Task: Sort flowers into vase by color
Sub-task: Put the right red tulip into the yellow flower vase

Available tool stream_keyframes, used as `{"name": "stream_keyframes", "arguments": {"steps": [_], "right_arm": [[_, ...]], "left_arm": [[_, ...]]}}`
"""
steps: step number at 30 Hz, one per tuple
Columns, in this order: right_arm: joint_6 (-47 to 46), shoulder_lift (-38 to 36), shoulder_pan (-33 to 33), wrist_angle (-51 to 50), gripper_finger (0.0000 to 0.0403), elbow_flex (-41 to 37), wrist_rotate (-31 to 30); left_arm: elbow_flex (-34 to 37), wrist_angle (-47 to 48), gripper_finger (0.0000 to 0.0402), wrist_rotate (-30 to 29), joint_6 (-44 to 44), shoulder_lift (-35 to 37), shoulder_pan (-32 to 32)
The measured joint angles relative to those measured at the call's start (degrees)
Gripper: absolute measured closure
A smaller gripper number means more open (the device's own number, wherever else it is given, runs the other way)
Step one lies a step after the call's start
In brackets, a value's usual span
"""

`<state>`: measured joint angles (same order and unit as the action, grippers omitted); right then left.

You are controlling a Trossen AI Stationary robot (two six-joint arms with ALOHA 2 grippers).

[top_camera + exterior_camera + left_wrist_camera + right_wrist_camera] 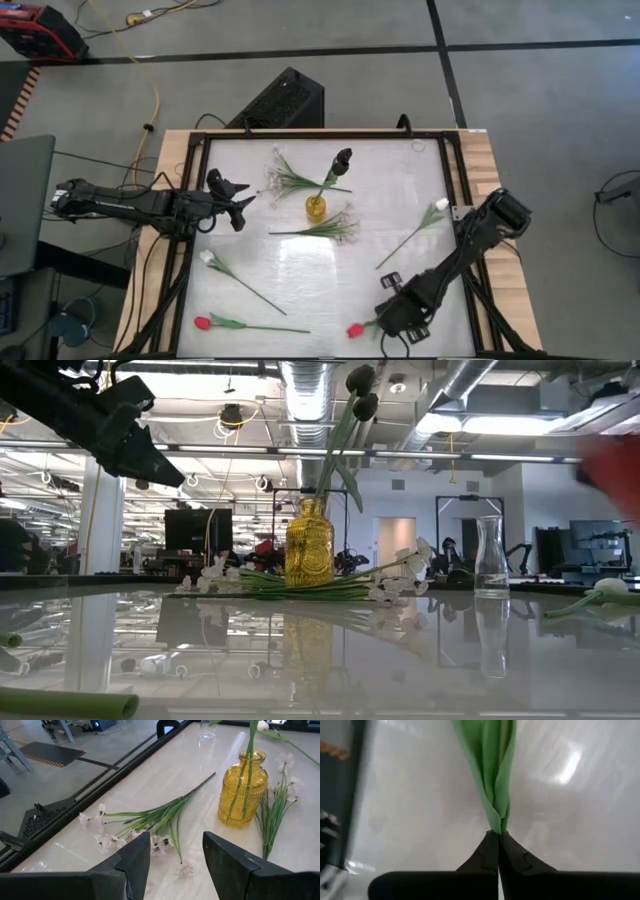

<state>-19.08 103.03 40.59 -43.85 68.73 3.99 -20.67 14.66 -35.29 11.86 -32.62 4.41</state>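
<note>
A yellow vase [316, 207] stands mid-table with a dark bloom [343, 158] in it. Two sprays of tiny white blossoms [285, 178] [335, 228] lie beside it. White buds [440, 205] [207, 257] and a red bud [202, 323] lie on their stems on the table. At the near right, my right gripper [392, 318] is shut on a second red-budded flower [354, 330]. My left gripper [175, 860] hangs open above the table's left side, near the far spray [150, 817]. My right gripper pinches the red flower's green leaves [497, 820] between its two fingertips [490, 851], a little way along the stem from the bud. The fingers come from above, pointing steeply down. I cannot tell whether the flower is clear of the table.
A clear glass vase [490, 555] stands toward the far right corner. A black frame [450, 170] runs round the white table top. A white-blossom spray lies between the yellow vase and the near edge.
</note>
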Motion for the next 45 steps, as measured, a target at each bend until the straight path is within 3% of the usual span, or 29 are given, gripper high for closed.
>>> {"name": "stream_keyframes", "arguments": {"steps": [6,15,20,25,30,45], "right_arm": [[8.66,-6.16,-6.89,10.1,0.0388,0.64,-5.96],[31.31,-8.14,-19.21,43.26,0.0388,0.72,-7.28],[33.52,-8.02,-25.14,55.09,0.0388,0.72,-13.13],[34.6,-9.77,-27.69,60.38,0.0388,0.7,-24.02],[34.63,-10.03,-30.01,62.65,0.0388,0.72,-29.76],[32.26,-10.01,-33.65,62.01,0.0388,0.72,-32.48]], "left_arm": [[0.0,1.31,0.023,-0.01,-0.01,-0.02,0.01],[0.0,5.02,0.023,-0.02,1.61,-0.02,0.0],[0.0,5.93,0.023,0.0,2.67,-0.02,0.0],[0.04,6.86,0.023,0.0,2.78,-0.02,0.0],[0.04,6.94,0.023,-0.01,2.62,-0.02,0.0],[0.09,6.94,0.023,-1.76,0.99,-0.02,0.01]]}}
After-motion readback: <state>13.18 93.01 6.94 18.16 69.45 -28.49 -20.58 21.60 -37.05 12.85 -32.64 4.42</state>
